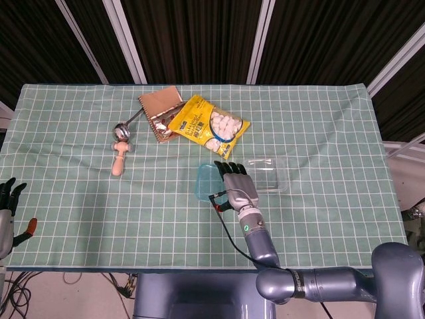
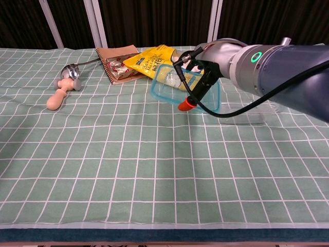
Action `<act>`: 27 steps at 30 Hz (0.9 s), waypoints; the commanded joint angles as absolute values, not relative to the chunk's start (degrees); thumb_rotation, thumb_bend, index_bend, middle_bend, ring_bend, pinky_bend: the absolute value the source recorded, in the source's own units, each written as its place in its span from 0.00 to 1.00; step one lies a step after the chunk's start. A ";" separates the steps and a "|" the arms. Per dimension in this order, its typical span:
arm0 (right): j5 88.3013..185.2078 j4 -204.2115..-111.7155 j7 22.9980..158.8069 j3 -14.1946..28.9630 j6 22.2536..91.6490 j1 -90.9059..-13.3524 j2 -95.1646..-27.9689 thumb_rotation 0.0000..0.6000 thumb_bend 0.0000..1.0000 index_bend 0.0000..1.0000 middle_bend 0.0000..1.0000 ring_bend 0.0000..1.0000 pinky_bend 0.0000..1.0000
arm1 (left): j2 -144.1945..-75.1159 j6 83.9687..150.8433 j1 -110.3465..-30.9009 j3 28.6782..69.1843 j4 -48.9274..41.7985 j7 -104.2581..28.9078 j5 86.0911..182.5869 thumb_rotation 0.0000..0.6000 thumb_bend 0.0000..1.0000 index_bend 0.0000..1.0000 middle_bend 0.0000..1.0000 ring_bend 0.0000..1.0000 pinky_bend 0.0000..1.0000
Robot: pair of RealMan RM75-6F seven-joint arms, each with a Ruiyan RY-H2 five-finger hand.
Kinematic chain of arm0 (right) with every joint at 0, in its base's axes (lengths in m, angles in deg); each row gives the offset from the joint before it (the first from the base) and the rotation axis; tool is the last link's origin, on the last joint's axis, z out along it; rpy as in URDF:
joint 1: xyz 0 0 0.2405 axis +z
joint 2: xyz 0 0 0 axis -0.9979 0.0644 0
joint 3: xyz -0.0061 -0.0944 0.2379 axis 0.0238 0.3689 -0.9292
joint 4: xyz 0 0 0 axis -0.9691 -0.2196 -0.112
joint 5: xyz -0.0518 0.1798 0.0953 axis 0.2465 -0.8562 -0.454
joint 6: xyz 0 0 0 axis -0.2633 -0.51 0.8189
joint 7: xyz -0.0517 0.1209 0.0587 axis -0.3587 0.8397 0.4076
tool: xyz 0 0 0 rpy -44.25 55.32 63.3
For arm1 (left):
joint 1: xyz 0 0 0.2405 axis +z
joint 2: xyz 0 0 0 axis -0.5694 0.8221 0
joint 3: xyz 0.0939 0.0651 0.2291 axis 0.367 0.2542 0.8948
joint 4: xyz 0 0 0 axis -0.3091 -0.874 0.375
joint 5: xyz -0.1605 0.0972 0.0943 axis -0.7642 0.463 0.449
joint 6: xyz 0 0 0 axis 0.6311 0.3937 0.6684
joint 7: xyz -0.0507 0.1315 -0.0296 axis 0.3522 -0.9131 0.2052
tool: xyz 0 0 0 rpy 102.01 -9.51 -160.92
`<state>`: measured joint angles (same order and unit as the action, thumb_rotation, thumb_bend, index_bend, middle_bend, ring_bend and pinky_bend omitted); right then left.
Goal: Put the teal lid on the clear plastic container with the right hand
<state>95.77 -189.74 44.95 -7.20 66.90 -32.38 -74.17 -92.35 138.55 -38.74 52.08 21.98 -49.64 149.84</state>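
The left hand (image 1: 6, 199) hovers at the left desk edge, fingers spread, holding nothing. The right hand (image 1: 238, 187) grips the teal lid (image 2: 181, 86), tilted, off the desk (image 2: 128, 170). Just to the right lies the clear container (image 1: 271, 174). Farther back: a yellow snack bag (image 1: 208, 126).

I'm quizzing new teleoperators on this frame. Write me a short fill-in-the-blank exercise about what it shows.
1. The right hand holds the teal lid lifted off the ____.
2. The clear plastic container lies to the hand's ____ in the head view.
3. The snack bag beside the notebook is ____ in colour.

Missing words: tablecloth; right; yellow
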 commanded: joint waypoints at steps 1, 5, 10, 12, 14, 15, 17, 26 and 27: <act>95.66 -189.50 44.10 -7.04 67.44 -32.18 -72.78 1.00 0.33 0.01 0.37 0.06 0.00 | -92.33 138.58 -38.71 52.08 21.96 -49.60 149.80 1.00 0.34 0.13 0.00 0.00 0.00; 94.93 -190.05 43.93 -7.35 67.43 -32.30 -70.78 1.00 0.33 0.01 0.37 0.06 0.00 | -92.32 138.55 -38.70 52.02 22.01 -49.67 149.59 1.00 0.34 0.12 0.00 0.00 0.00; 92.95 -189.95 40.75 -6.36 66.23 -31.52 -67.18 1.00 0.33 0.01 0.37 0.06 0.00 | -92.29 138.71 -38.60 51.98 21.96 -49.70 149.50 1.00 0.34 0.12 0.00 0.00 0.00; 92.49 -189.92 39.95 -5.90 65.28 -31.34 -65.65 1.00 0.33 0.01 0.37 0.06 0.00 | -92.28 138.64 -38.60 51.92 21.86 -49.69 149.28 1.00 0.34 0.12 0.00 0.00 0.00; 92.09 -189.70 39.75 -5.51 63.52 -31.35 -63.90 1.00 0.33 0.01 0.37 0.06 0.00 | -92.26 138.67 -38.60 51.85 21.90 -49.77 149.16 1.00 0.34 0.12 0.00 0.00 0.00; 92.14 -189.43 39.80 -5.27 62.37 -31.37 -62.98 1.00 0.33 0.01 0.37 0.06 0.00 | -92.26 138.69 -38.57 51.76 21.84 -49.80 148.95 1.00 0.34 0.12 0.00 0.00 0.00; 92.82 -188.49 39.88 -4.55 59.98 -31.45 -61.21 1.00 0.33 0.01 0.37 0.06 0.00 | -92.30 138.65 -38.55 51.67 21.71 -49.93 148.59 1.00 0.34 0.12 0.00 0.00 0.00; 98.66 -182.50 45.82 -1.79 43.76 -32.36 -52.08 1.00 0.33 0.01 0.37 0.06 0.00 | -92.71 139.34 -38.33 51.19 21.65 -51.48 147.34 1.00 0.34 0.12 0.00 0.00 0.00; 99.15 -181.99 46.34 -1.46 42.45 -32.24 -51.28 1.00 0.33 0.01 0.37 0.06 0.00 | -92.80 139.41 -38.30 51.20 21.59 -51.69 147.30 1.00 0.34 0.12 0.00 0.00 0.00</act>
<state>96.91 -184.24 44.20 -2.77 46.29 -32.14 -54.24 -92.73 139.34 -38.33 51.21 21.65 -51.59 147.35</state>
